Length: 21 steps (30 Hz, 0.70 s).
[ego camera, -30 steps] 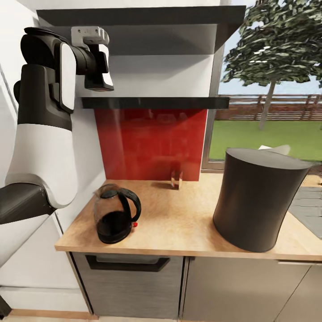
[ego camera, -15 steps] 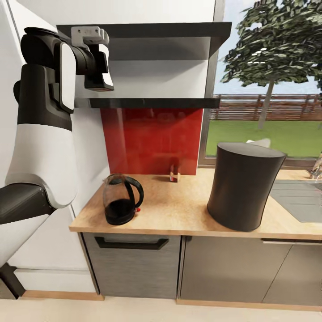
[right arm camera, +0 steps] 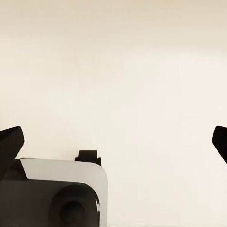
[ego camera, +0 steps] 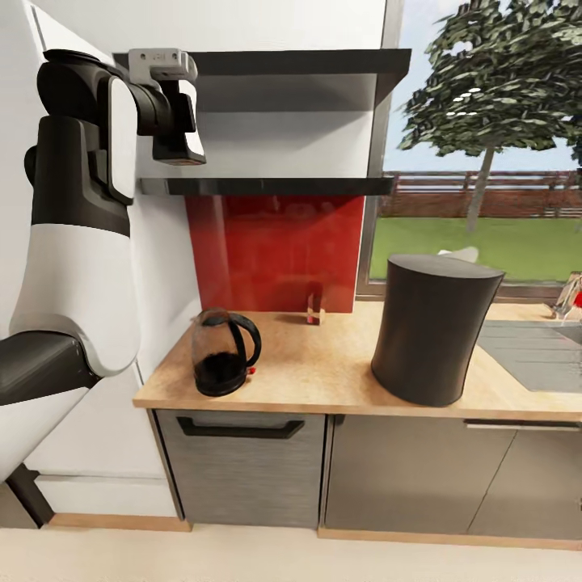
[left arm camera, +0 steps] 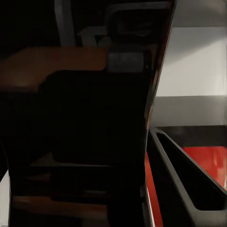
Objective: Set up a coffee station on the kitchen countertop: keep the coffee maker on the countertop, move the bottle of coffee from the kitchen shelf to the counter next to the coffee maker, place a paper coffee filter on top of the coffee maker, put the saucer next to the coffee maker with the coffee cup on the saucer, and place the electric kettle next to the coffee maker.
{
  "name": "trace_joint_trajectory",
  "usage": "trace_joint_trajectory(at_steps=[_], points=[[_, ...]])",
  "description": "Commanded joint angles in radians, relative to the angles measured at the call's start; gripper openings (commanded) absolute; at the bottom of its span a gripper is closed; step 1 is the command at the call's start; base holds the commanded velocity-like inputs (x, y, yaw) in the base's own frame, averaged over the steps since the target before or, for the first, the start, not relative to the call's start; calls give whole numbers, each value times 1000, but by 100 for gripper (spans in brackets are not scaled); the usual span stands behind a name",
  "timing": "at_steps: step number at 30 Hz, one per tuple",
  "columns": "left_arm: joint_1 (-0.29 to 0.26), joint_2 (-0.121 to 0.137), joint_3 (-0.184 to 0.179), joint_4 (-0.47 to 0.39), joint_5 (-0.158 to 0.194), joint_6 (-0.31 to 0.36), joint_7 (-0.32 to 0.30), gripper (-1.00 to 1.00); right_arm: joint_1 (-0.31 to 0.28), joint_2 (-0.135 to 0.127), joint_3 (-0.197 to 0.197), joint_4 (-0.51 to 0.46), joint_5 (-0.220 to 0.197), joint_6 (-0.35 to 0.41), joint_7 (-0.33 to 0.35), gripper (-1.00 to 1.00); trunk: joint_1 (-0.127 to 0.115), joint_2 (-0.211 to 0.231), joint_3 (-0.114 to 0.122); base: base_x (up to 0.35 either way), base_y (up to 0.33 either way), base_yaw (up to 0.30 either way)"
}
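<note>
The electric kettle (ego camera: 224, 362), smoky glass with a black handle, stands near the left end of the kitchen countertop (ego camera: 323, 380). The coffee maker (ego camera: 432, 327) shows its tall dark grey back further right on the same worktop. Above them runs the dark kitchen shelf (ego camera: 267, 186), seen from below. My left gripper (ego camera: 179, 152) is raised at shelf height by the left wall; its fingers are too dark to read. My right gripper (right arm camera: 115, 142) hangs open over pale floor, fingertips far apart. The bottle of coffee, saucer and coffee cup are out of view; the white paper filter shows at the top of the coffee maker.
A small clear glass (ego camera: 314, 308) sits against the red backsplash (ego camera: 275, 250). A grey sink (ego camera: 537, 356) is set into the worktop at the right, under a window. Grey cabinet fronts (ego camera: 242, 469) stand below the worktop. A white wall lies to the left.
The whole head view has drawn back and shifted, so the counter looks smaller and more floor shows. The raised left arm keeps its place in the picture. Nothing on the counter moved.
</note>
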Motion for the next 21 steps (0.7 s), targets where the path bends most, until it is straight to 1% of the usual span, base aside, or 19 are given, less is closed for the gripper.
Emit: trace_joint_trajectory(at_steps=[1,3,9,16,18,19,21], points=[[-1,-1,2,-1,-10,4,-7,-100,-1,0,2,1,1,-3,0,100,0,-1,-1,-93,0,0],[-1,-1,2,-1,-10,4,-7,-100,-1,0,2,1,1,-3,0,100,0,-1,-1,-79,0,0],[-1,-1,3,0,-10,4,-7,-100,-1,0,1,1,1,-3,0,100,0,-1,-1,-189,0,0],[-1,-2,5,-1,-5,7,-11,-100,-1,0,1,1,1,-3,0,100,0,-1,-1,-39,0,0],[-1,-12,6,-1,31,8,-13,-100,-1,0,1,1,1,-3,0,100,0,-1,-1,-8,0,0],[-1,-17,7,-1,81,7,-13,-100,-1,0,1,1,1,-3,0,100,0,-1,-1,-5,0,0],[-1,-21,7,-1,146,7,-14,-100,-1,0,1,1,1,-3,0,100,0,-1,-1,-3,0,0]])
